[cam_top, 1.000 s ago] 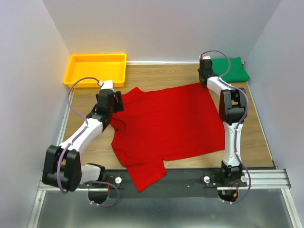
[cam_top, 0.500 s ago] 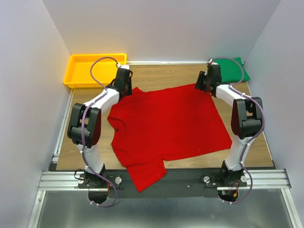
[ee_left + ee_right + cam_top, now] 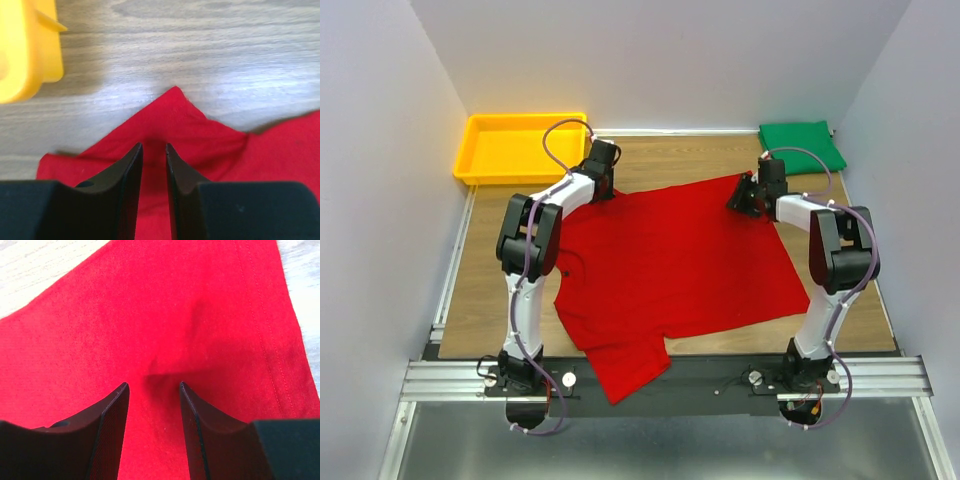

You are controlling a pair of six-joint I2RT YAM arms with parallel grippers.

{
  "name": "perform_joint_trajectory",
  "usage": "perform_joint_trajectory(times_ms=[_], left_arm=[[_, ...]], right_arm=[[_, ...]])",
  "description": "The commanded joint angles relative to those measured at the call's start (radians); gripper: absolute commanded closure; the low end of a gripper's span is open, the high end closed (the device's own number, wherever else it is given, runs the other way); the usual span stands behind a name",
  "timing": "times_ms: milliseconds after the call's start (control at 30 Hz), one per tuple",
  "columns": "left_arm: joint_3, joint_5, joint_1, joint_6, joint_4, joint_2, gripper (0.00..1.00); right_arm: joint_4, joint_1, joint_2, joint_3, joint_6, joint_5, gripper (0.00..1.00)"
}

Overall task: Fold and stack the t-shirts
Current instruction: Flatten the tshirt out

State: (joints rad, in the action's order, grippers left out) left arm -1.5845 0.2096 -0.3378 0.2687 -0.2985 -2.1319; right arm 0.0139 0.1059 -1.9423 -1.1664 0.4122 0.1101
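1. The red t-shirt [image 3: 670, 270] lies spread flat on the wooden table [image 3: 670, 160], and I place everything else from it. Its collar points to the left and its hem to the right. One sleeve reaches the far side, and the other drapes over the black rail [image 3: 720, 372] at the near edge.
2. The yellow tray [image 3: 520, 148] sits just past the red shirt's far-left sleeve, close to it but not touching. Its yellow floor and walls are in plain sight. Both tees lie on the wood outside it.
3. The green t-shirt [image 3: 802, 145] is a compact folded rectangle beyond the red shirt's far-right corner. A strip of bare table separates the two.
4. The left gripper [image 3: 154, 146] is down on the red shirt's far-left sleeve, just behind the sleeve's pointed tip. Its jaws are drawn in to a thin slit with red cloth showing in the gap. I cannot tell whether the cloth is actually pinched.
5. The right gripper [image 3: 152, 385] presses onto the red shirt near its far-right corner, a little in from the stitched hem. Its jaws stand apart and are not clamped. A small pucker of fabric rises between the fingertips.
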Motion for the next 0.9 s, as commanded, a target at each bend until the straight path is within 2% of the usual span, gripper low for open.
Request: perform_joint_trajectory(times_ms=[0,433,700,833,867], left_arm=[[-0.063,-0.001,0.003,-0.005,-0.057,-0.062,0.68],[-0.295,0.082,0.01,0.018,-0.246,-0.238,0.68],[-0.396,0.129,0.016,0.038,-0.274,-0.276,0.67],[-0.572,0.091,0.019,0.041,-0.309,-0.344,0.67],[-0.572,0.091,0.019,0.038,-0.309,-0.358,0.67]], right_arm=[[0.012,-0.018,0.013,0.057,0.027,0.019,0.48],[0.012,-0.167,0.071,0.208,0.089,-0.032,0.48],[0.012,-0.183,0.089,0.218,0.1,-0.049,0.47],[0.014,-0.184,0.095,0.231,0.106,-0.03,0.47],[0.014,-0.184,0.095,0.231,0.106,-0.03,0.47]])
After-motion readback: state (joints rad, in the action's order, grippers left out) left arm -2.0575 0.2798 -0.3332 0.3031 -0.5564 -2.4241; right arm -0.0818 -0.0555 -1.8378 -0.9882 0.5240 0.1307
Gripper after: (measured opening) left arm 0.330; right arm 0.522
